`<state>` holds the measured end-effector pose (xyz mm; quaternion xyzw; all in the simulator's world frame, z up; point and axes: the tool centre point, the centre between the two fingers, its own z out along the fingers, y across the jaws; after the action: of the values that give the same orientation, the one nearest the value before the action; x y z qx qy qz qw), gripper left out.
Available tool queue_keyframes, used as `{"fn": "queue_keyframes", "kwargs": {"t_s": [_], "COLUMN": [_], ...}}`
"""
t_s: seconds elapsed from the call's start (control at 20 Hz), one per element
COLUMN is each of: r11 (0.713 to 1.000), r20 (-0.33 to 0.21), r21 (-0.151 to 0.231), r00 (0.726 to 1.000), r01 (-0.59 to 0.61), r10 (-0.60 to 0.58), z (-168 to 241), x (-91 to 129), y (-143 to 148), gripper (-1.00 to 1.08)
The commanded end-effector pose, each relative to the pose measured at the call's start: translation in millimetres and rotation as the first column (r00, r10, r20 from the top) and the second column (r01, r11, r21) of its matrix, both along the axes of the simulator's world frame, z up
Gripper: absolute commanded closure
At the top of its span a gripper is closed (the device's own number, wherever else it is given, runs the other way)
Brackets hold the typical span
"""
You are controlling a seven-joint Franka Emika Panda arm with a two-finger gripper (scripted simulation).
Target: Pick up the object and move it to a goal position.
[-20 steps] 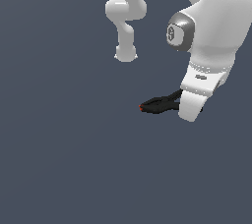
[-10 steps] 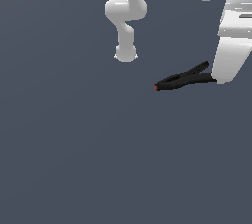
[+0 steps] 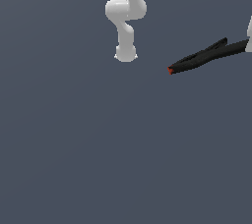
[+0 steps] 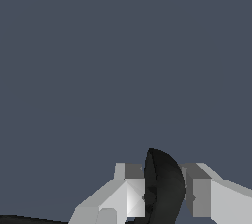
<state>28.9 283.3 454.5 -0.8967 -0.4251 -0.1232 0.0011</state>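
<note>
plain grey ground lies behind; the clamp (image 3: 204, 56) is clenched in the pincer (image 4: 165, 196), lifted clear for carrying goalward.

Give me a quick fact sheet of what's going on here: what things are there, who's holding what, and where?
held thing: black spring clamp, red-orange tip pointing toward the exterior view's left
holder: gripper, fingers pressed on both sides of the clamp
clamp position: tilted, at the exterior view's right edge; whether it clears the floor cannot be told
arm: base near top centre of the exterior view
surroundings: plain dark grey floor
</note>
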Motion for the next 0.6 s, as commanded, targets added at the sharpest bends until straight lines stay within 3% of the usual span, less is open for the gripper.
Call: {"fn": "queue_keyframes", "kwargs": {"t_s": [0.0, 0.55], "r11": [1.0, 1.0], "r20": [0.002, 0.002], "r21": [0.0, 0.0], "r00": [1.0, 1.0], "r01": [0.001, 0.001], "r10": [-0.001, -0.001], "z": [12.4, 21.8], "x": [-2.4, -3.3], "y": [4.0, 7.9], "gripper": [1.08, 1.08]}}
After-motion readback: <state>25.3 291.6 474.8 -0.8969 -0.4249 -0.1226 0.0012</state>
